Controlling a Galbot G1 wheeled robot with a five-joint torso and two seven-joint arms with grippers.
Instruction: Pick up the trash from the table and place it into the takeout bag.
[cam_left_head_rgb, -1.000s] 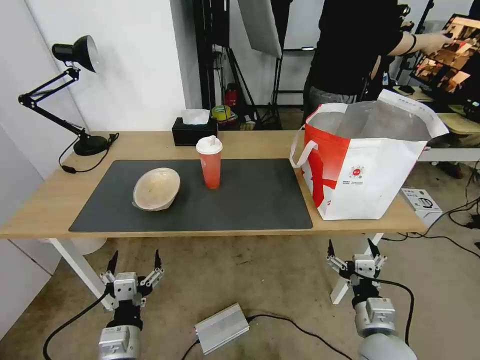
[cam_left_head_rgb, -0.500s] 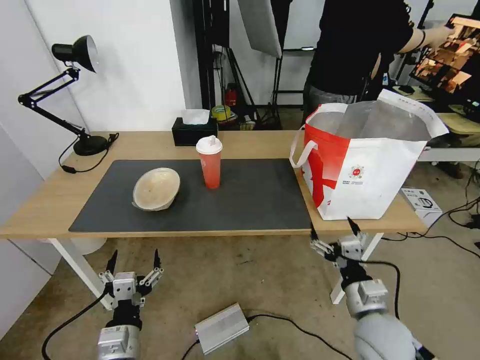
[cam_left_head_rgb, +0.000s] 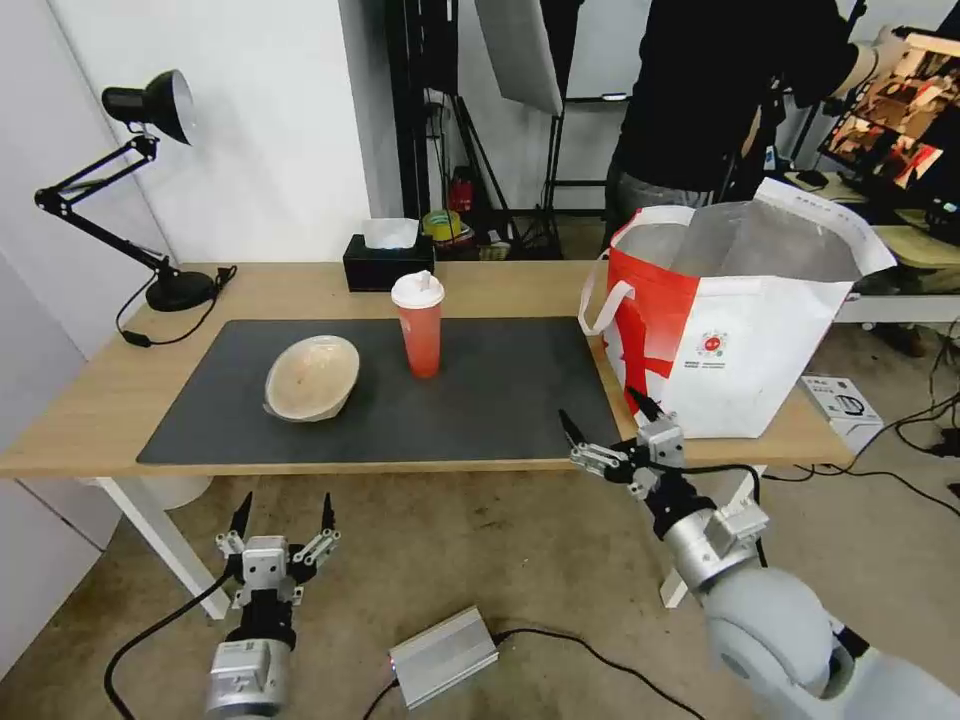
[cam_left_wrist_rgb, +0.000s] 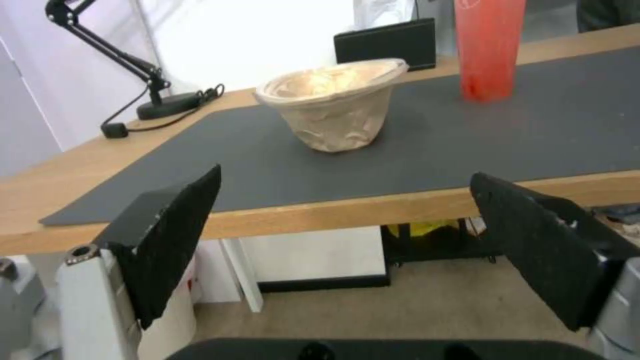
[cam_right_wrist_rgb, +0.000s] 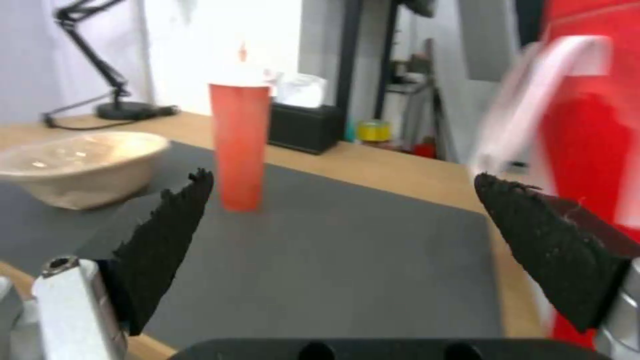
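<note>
Right gripper wide open, empty, at table edge; takeout bag at two o'clock, red cup at eleven.

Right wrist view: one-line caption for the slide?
Open right gripper at the table's front edge, facing the red lidded cup on the grey mat, takeout bag alongside.

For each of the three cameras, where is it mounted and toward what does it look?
Head: high, looking down at table; both arms show, right gripper at the mat's near edge.
Left wrist: below table edge, facing beige bowl; own open jaws.
Right wrist: at table height, facing red cup; own open jaws.
Shared: bowl, cup.
</note>
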